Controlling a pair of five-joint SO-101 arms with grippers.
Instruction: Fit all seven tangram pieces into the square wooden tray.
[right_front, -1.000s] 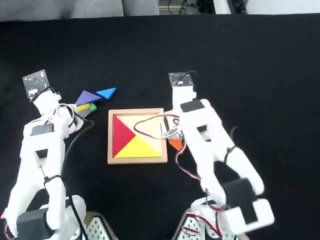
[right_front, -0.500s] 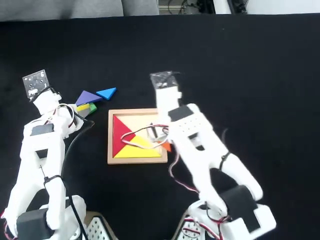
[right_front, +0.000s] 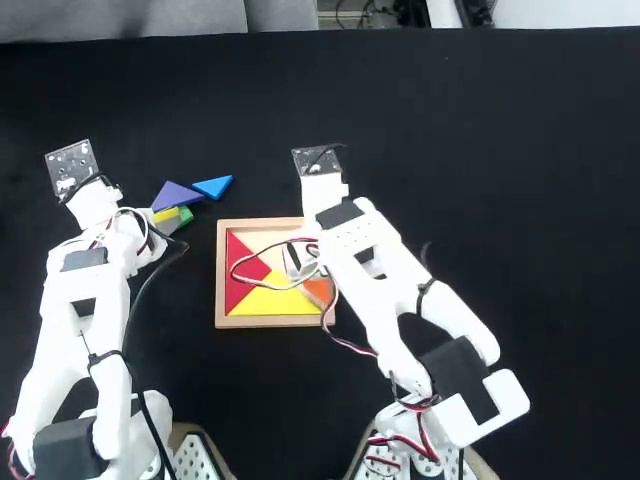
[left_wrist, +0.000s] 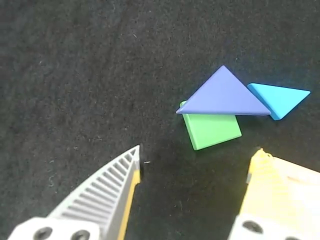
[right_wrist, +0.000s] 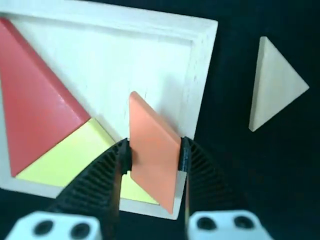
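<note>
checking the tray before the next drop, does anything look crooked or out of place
The orange piece, shut in the right gripper, hangs skewed over the tray rim and the yellow triangle, not seated flat. On the cloth, the purple triangle overlaps the green square.

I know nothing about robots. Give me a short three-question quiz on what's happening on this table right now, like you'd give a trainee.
1. True or false: the right gripper is shut on the orange piece.
2. Which pieces already lie in the wooden tray? A) red triangle and yellow triangle B) blue and pale triangles C) none yet
3. Fill in: the green square lies partly under the ____ triangle.
Key: 1 true; 2 A; 3 purple triangle.
</note>
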